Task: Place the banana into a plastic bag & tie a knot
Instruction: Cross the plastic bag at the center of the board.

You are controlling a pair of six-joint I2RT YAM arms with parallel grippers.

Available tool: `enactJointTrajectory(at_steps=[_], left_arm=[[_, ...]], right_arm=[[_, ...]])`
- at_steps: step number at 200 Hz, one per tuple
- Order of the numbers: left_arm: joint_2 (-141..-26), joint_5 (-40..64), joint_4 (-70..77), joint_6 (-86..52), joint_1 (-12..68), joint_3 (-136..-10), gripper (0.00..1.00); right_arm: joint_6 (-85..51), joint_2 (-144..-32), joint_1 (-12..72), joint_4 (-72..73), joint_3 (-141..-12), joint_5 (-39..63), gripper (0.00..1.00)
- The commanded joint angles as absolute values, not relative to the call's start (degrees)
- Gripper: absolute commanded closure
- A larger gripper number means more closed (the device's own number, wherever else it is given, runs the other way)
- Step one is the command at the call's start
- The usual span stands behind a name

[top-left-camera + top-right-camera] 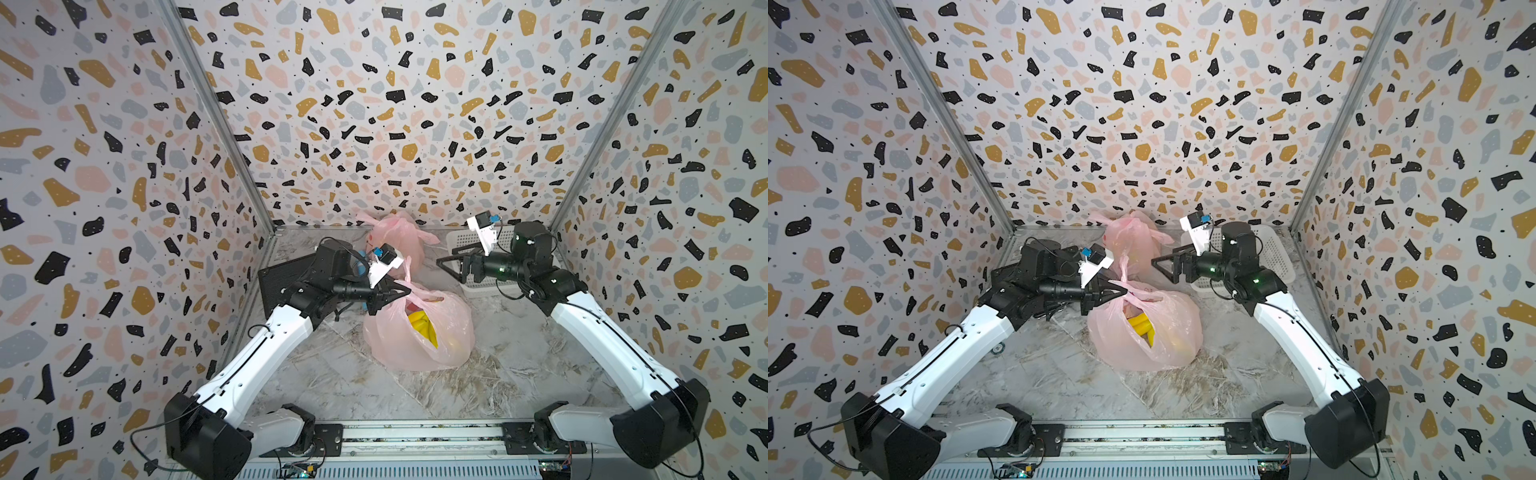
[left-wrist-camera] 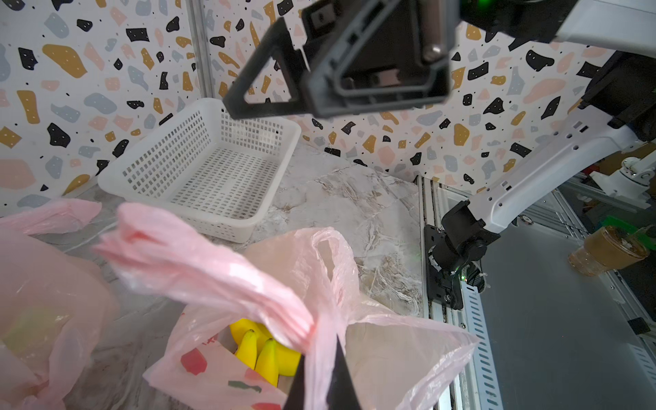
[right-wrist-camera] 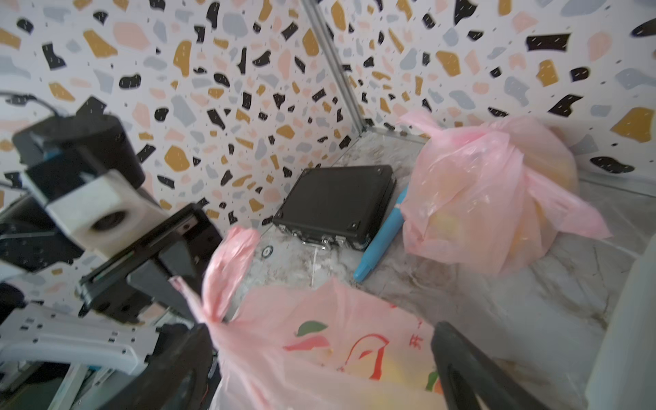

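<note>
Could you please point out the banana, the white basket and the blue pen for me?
banana (image 2: pixel 267 362): left wrist view, fruit's middle.
white basket (image 2: pixel 167 156): left wrist view, side wall.
blue pen (image 3: pixel 381 234): right wrist view, barrel.

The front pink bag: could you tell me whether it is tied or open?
Open: the bag gapes, bananas visible through its mouth; no knot.

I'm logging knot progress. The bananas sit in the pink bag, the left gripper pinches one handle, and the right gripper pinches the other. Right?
Not quite: the right gripper is open and holds nothing, as a top view shows. The bananas are in the bag and the left gripper does pinch one handle.
</note>
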State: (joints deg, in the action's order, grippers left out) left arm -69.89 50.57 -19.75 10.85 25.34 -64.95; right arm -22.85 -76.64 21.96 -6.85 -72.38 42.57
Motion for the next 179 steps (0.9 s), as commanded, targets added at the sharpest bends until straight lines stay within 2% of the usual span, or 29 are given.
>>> enactJointTrajectory(at_steps=[1,41,94,140,152,179], left_arm=[[-69.5,52.5,-16.0,11.8,25.2,-64.0,1.0],[-68.9,55.6,-15.0,12.8,25.2,-63.1,1.0],[-68.9,58.3,-15.8,14.5,25.2,-63.2,1.0],[-68.3,58.5,-17.6,16.6,25.0,-63.0,1.0],[-68.3,58.9,-17.6,16.8,24.8,-63.0,1.0],[-68.3,59.4,-17.7,17.4,24.2,-62.6,1.0]], right_arm=[[-31.6,-83.5,20.5,-1.8,-77.2,52.3,0.09],[-27.7,-89.1,21.0,-8.0,-82.2,55.7,0.01],[-22.5,-95.1,24.7,-17.0,-89.4,58.4,0.01],[-19.2,-99.3,27.6,-23.9,-94.8,63.3,0.17],[-17.4,-99.9,28.4,-26.4,-95.9,63.7,0.18],[-18.3,-99.8,29.7,-23.8,-95.7,68.4,0.26]])
